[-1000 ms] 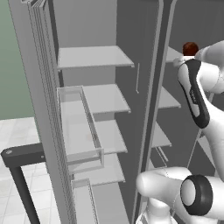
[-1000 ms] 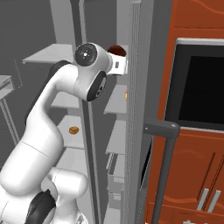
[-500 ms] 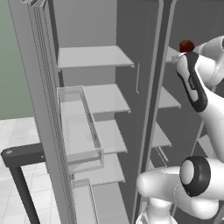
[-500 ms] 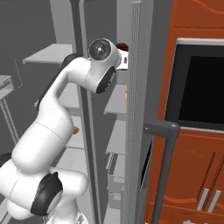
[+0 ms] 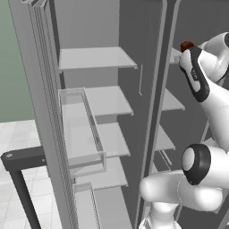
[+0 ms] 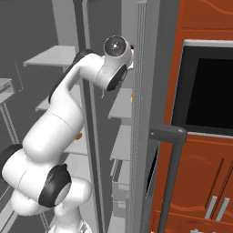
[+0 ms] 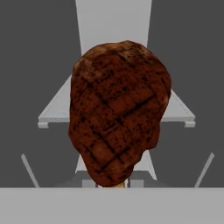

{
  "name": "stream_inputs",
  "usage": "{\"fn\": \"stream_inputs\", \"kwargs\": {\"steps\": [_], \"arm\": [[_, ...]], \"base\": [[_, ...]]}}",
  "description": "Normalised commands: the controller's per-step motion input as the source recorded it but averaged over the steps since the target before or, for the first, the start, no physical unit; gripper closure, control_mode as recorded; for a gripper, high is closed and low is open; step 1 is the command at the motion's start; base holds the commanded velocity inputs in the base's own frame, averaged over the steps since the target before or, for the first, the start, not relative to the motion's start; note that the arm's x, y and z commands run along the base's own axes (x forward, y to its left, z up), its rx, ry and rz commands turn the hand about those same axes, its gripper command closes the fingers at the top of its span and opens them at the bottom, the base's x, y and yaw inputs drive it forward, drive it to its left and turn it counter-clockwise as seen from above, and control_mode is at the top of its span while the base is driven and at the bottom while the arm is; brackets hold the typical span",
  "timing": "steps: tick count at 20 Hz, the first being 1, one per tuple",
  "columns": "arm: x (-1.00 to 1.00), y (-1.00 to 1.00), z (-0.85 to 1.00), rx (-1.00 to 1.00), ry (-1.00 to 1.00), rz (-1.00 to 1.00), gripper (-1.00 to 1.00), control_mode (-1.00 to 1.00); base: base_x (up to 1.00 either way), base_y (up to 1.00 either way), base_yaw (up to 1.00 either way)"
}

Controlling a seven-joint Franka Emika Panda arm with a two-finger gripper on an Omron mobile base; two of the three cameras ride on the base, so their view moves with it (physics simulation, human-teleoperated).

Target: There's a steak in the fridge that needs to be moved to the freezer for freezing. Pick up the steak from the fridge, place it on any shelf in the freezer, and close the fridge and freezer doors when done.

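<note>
The steak [image 7: 118, 127], a dark red-brown grilled lump with lighter patches at its upper end, hangs in front of the hand camera and hides the fingertips. My gripper [image 5: 185, 53] is shut on it, high up in the freezer [image 5: 179, 116], the narrow right compartment. From the left base camera the steak [image 5: 187, 45] shows as a small red spot just above the top freezer shelf [image 5: 175, 55]. That pale shelf [image 7: 54, 111] lies behind and below the steak. The wider fridge [image 5: 100, 80] stands open to the left.
Both doors are open: the fridge door with a clear bin [image 5: 80, 129] and a dark bar handle [image 5: 22, 157], the freezer door with its handle [image 6: 168, 135]. A flat orange disc [image 6: 78, 135] lies on a fridge shelf. Orange-brown cabinets with a black oven panel [image 6: 205, 91] stand at right.
The arm has reached further into the freezer with the steak still held. From the right base camera the steak has slipped behind the freezer door's edge.
</note>
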Motion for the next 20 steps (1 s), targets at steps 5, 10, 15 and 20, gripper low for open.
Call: {"fn": "stream_inputs", "kwargs": {"steps": [5, 10, 15, 20], "arm": [[0.3, -0.01, -0.02, 0.0, 0.01, 0.0, 1.0, -1.0], [0.29, -0.05, -0.03, 0.0, 0.0, 0.0, 1.0, -1.0], [0.26, -0.15, -0.02, 0.0, 0.0, 0.0, 1.0, -1.0], [0.33, -0.19, -0.07, 0.0, 0.01, 0.01, 1.0, -1.0]], "base": [[0.0, 0.0, 0.0], [0.0, 0.0, 0.0], [0.0, 0.0, 0.0], [0.0, 0.0, 0.0]]}}
